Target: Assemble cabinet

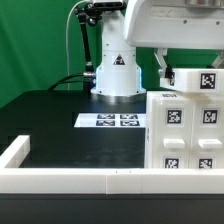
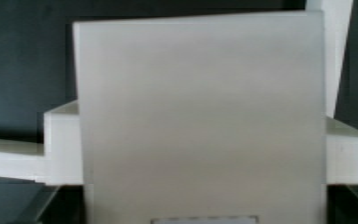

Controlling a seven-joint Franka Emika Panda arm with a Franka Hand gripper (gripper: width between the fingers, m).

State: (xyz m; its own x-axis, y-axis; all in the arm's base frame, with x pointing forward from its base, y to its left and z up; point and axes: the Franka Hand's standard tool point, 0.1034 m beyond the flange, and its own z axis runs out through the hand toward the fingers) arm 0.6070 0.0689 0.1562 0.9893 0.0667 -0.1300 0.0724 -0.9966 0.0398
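The cabinet [image 1: 186,132], a big white box with black-and-white tags on its front, stands at the exterior view's right, by the front rail. My gripper [image 1: 170,70] hangs just above its top and is shut on a smaller white tagged block [image 1: 197,80], which sits at or just over the cabinet's top edge. In the wrist view this white block [image 2: 197,110] fills the middle as a plain flat face. White parts of the cabinet [image 2: 19,155] show on both sides behind it. My fingertips are hidden there.
The marker board [image 1: 108,120] lies flat on the black table in front of the arm's base [image 1: 116,75]. A low white border rail [image 1: 65,180] runs along the front and turns back at the exterior view's left [image 1: 14,150].
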